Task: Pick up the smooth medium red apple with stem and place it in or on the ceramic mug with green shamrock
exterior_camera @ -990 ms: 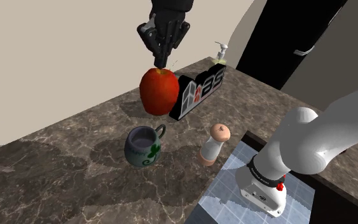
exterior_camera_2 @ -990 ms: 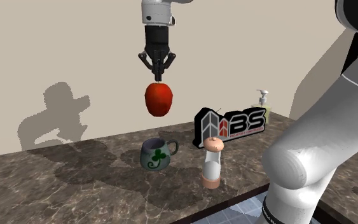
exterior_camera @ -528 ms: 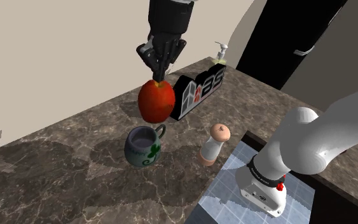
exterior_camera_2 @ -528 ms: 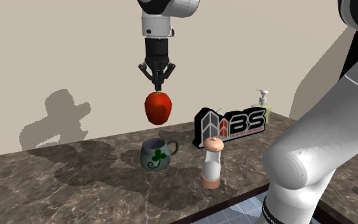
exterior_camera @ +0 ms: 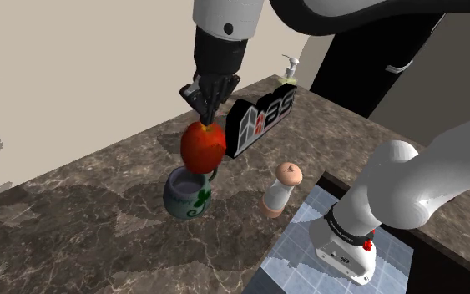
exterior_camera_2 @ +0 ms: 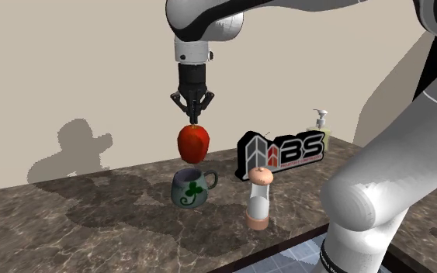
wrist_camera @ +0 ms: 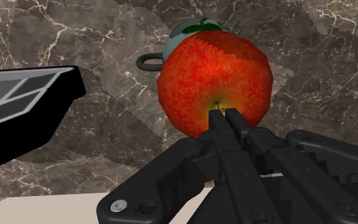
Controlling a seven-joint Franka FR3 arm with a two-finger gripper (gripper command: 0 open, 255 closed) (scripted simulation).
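While the gripper (exterior_camera: 208, 119) points straight down with its two black fingers pinched narrowly together on the stem end, the red apple (exterior_camera: 203, 146) hangs from them, directly at six o'clock of the fingertips in the shoulder view. In the second exterior view the gripper (exterior_camera_2: 193, 118) stands over the apple (exterior_camera_2: 194, 142) in the same line, and the shamrock mug (exterior_camera_2: 189, 188) sits upright on the dark marbled countertop (exterior_camera_2: 92, 225) at six o'clock of the fruit, with a thin gap showing between the apple's underside and the mug's rim. Seen from the shoulder, the mug (exterior_camera: 187, 194) is partly overlapped by the fruit.

From the wrist, the fingers (wrist_camera: 225, 118) meet at the apple's (wrist_camera: 215, 73) dimple, and the mug (wrist_camera: 190, 28) shows just past the fruit.

A black sign (exterior_camera: 262, 117) stands at two o'clock of the apple in the shoulder view, a small grinder (exterior_camera: 280, 190) at three o'clock of the mug, near it, and a soap dispenser (exterior_camera: 290, 67) behind the sign.
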